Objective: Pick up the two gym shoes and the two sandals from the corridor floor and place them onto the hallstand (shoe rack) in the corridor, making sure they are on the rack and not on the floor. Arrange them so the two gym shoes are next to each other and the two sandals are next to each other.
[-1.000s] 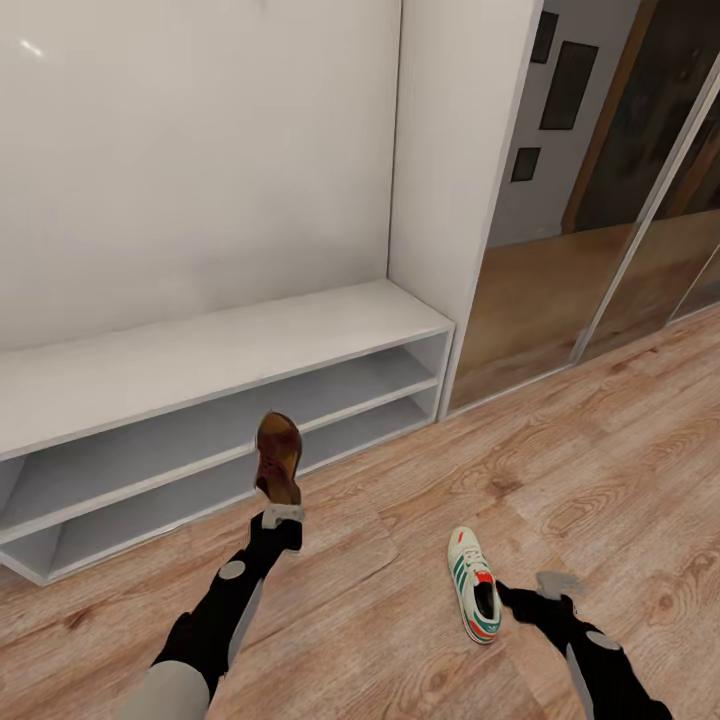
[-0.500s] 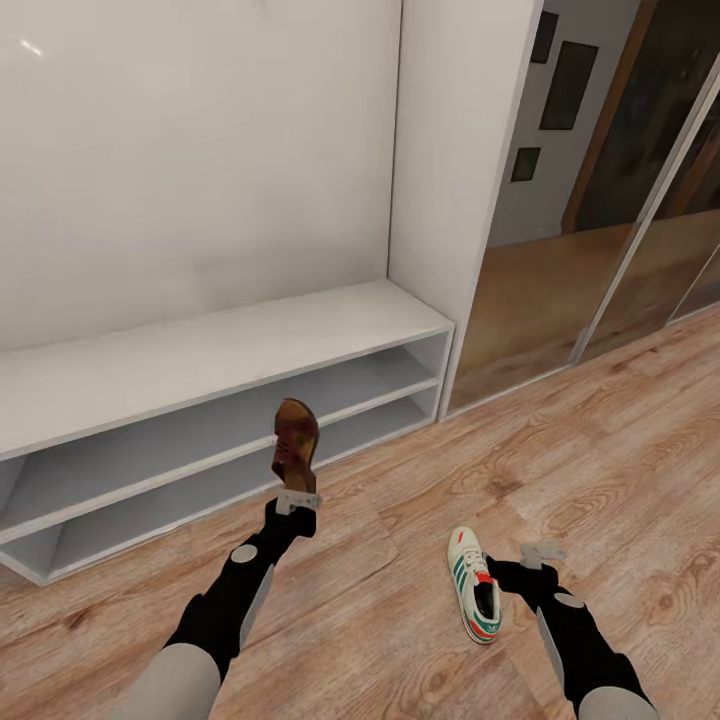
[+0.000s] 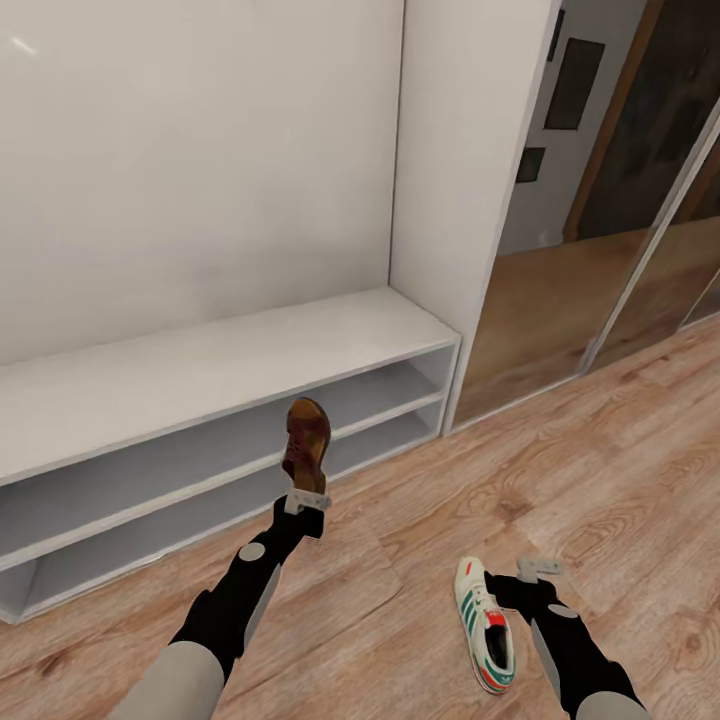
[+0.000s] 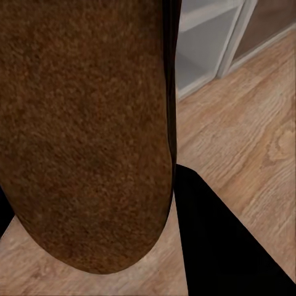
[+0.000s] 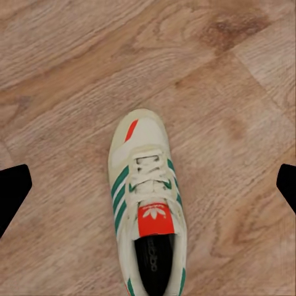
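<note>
Sandal first: my left gripper [image 3: 304, 497] is clamped on a small dark brown leather sandal [image 3: 306, 444], holding it by the heel end so the toe points up toward the rack. From the head camera it hangs in front of the pale grey hallstand [image 3: 200, 370], level with the front edge of the two long open shelves, clear of the floor. I can't tell whether it's touching the shelf edge or just in front of it. On the left wrist cam the fuzzy brown underside of the sandal [image 4: 83, 129] sits right up against the lens, with a bit of grey shelf and wood floor past it.

My right gripper [image 3: 540, 568] is down low over the light brown wood-plank floor [image 3: 600, 450], just beside the front half of a cream-white lace-up sneaker with green side stripes and red-orange patches [image 3: 485, 624]. That shoe lies flat on the planks, toe pointing toward the rack, well apart from the bench. The right wrist cam looks straight down on the same sneaker [image 5: 148, 203]: laces, orange tongue patch, dark opening. The two black fingertips [image 5: 12, 191] sit far apart at opposite edges of that picture, so the jaws are spread wide and holding nothing, and the shoe lies between them.

Right of the hallstand there's a tall white panel [image 3: 460, 180] and then mirrored sliding doors [image 3: 600, 200] reflecting the floor.
</note>
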